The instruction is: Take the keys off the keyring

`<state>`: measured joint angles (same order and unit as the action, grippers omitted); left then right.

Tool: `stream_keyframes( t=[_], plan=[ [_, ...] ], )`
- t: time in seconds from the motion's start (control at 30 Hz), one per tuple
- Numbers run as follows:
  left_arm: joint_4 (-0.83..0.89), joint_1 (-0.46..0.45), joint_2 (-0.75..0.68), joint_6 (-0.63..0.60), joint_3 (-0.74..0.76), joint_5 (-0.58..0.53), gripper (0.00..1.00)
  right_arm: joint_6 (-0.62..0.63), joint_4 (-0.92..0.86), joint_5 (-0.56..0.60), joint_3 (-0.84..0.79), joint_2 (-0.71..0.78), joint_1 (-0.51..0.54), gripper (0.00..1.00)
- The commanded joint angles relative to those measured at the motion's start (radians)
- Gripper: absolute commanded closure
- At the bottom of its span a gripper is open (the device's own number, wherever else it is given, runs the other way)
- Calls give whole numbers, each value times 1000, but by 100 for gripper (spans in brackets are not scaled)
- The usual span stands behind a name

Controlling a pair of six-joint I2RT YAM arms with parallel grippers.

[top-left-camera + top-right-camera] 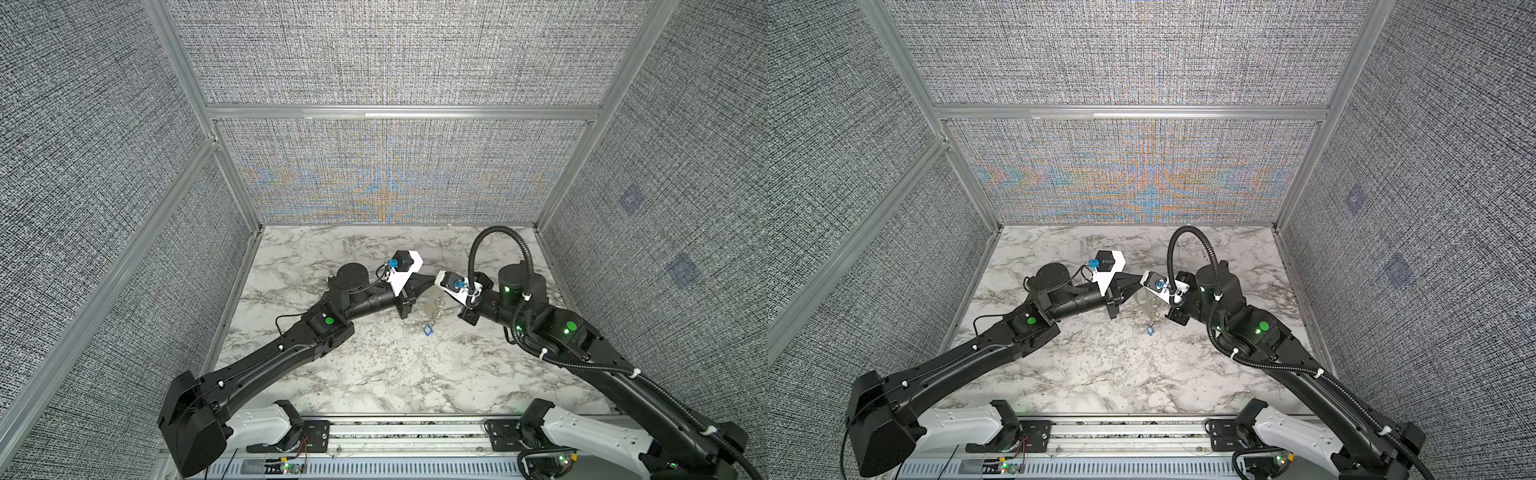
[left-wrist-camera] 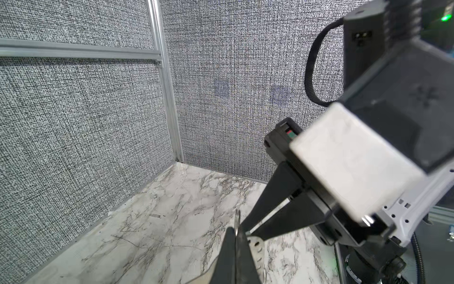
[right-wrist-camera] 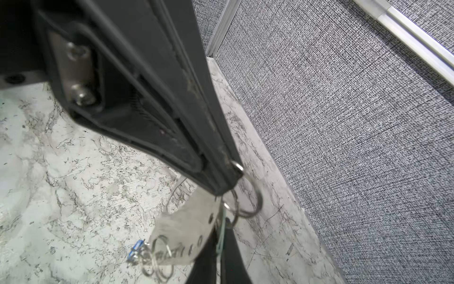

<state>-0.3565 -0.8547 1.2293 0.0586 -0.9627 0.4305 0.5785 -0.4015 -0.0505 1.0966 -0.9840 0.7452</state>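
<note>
Left gripper (image 2: 236,233) is clamped on a thin metal piece (image 2: 237,218); plate or ring, I cannot tell. Right gripper (image 3: 221,179) pinches a thin flat piece. The 2 grippers meet above the far half of the marble table (image 1: 374,365). Beneath them, in a loose bunch, hang the pale plate (image 3: 184,221), the small keyring (image 3: 159,255) and its blue tag (image 3: 135,250).

Above the middle of the table (image 1: 374,374), left gripper (image 1: 430,284) on the left, right gripper (image 3: 232,180) on the right, tips almost together. Beneath the tips, keyring (image 3: 259,201) with keys (image 3: 186,221), hanging; tag (image 1: 428,330) lowest, toward the near edge.
</note>
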Motion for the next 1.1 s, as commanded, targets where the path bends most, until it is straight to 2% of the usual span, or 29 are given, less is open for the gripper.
stream_keyframes(
  t=[0.0,0.37,0.67,0.9,1.07],
  plan=[
    [-96,2,0,33,9,8,100,37,4,-17,22,-5,8,100],
    [-177,2,-10,54,53,-28,100,43,-29,-33,38,-49,33,100],
    [-180,8,-32,44,64,-38,100,49,-36,6,31,-37,30,100],
    [-174,30,-70,33,90,-48,100,-69,5,-21,-17,-8,-41,100],
    [-158,40,-88,23,111,-60,100,-138,1,-28,-45,-41,-90,100]
  ],
)
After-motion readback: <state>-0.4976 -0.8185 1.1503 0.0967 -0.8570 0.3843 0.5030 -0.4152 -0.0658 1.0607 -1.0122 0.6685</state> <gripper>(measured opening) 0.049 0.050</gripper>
